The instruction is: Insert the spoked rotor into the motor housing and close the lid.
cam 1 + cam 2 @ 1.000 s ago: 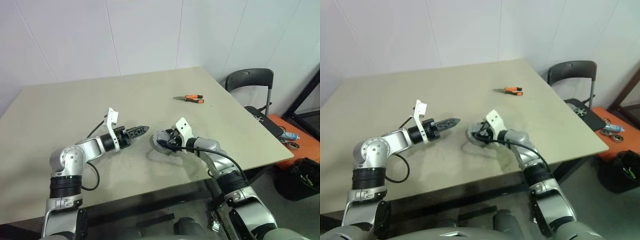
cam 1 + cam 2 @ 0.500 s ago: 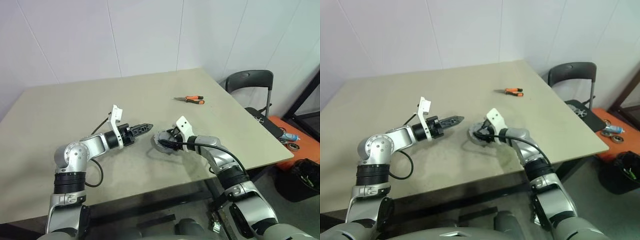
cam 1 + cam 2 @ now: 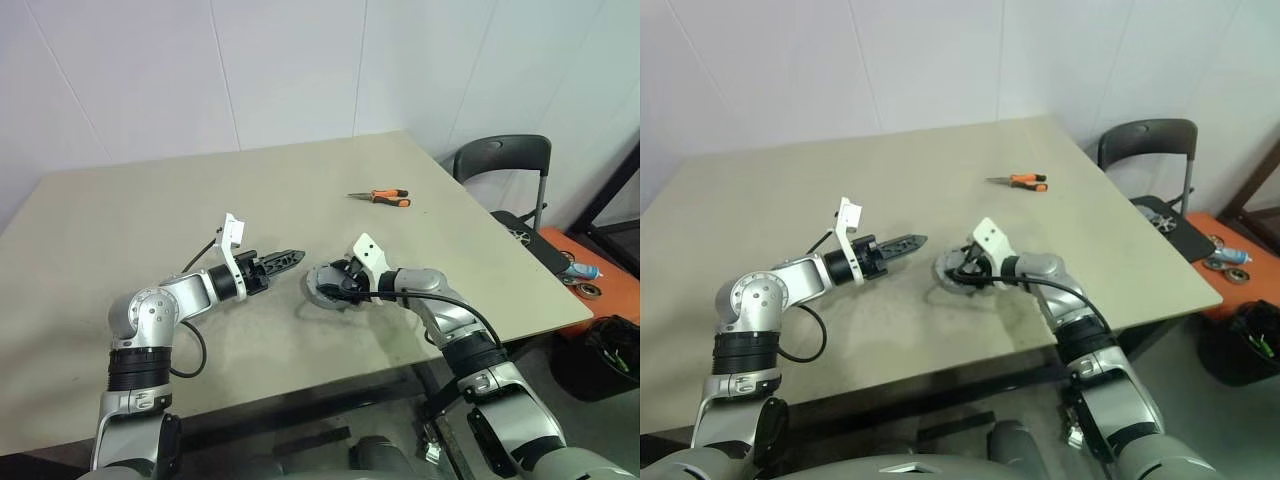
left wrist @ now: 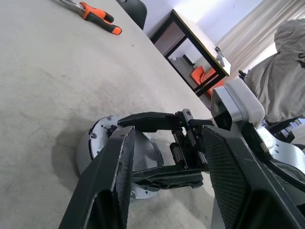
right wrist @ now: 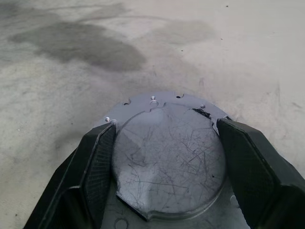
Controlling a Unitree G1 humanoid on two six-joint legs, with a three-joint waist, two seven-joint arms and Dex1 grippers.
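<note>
Currently: right claw straddling the round metal part, left claw idle beside it

We see the round metal part [image 3: 325, 285] lying flat on the surface [image 3: 150, 210], near the front edge and a bit right of centre. From the right wrist view it reads as a scratched, dull silver domed disc [image 5: 169, 157] seated on a flat flange with small holes around its rim. We cannot tell from these views whether it is the housing, the lid, or both stacked; no windings or spokes are visible.

Right claw [image 5: 167, 143] sits over the part, one black finger on each side of the dome, jaws spread wide. Fingers [image 5: 97, 157] are just beside the dome's edge; we cannot tell whether they actually press on it. So: straddling the part, grip not confirmed. The part is resting on the surface, not lifted.

Left claw [image 3: 285, 260] hovers just to the left of the part, pointing at it, roughly level, apart from it. Its jaws stand partly apart with nothing between them, per the left wrist view, which looks through them at the part and the right claw.

Further out, orange-handled pliers [image 3: 380, 197] lie toward the far right of the surface, well apart from both claws. A dark chair [image 3: 500, 165] stands off the right edge.
</note>
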